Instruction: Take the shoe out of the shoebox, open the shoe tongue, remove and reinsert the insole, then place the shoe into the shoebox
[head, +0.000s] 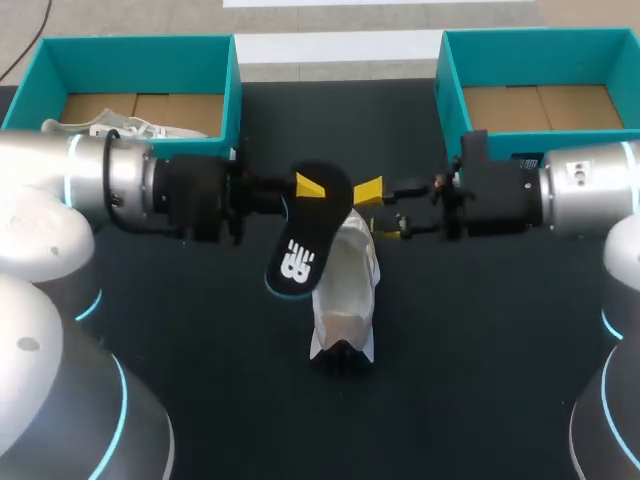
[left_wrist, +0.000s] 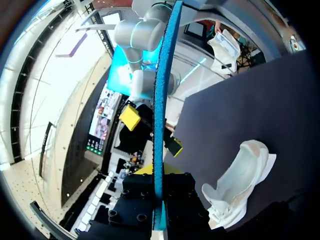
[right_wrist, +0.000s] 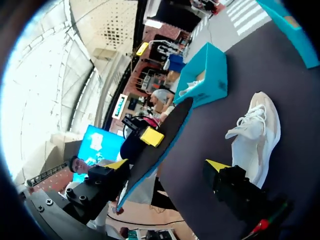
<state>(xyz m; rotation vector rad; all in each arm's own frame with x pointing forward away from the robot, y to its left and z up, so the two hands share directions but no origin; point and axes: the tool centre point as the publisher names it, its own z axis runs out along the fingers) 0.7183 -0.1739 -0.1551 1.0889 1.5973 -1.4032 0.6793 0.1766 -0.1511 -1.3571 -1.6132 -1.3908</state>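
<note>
The left claw (head: 312, 186) is clamped on the black insole (head: 305, 240), held above the white shoe (head: 345, 300) lying mid-table — the right claw (head: 376, 208) stands with fingers apart, just beside the insole.

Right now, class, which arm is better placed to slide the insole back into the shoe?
Left, probably: the left gripper is shut on the black insole, over the white sneaker. The right gripper is open beside it, holding nothing.

Dark matte table top (head: 240, 400)
</note>
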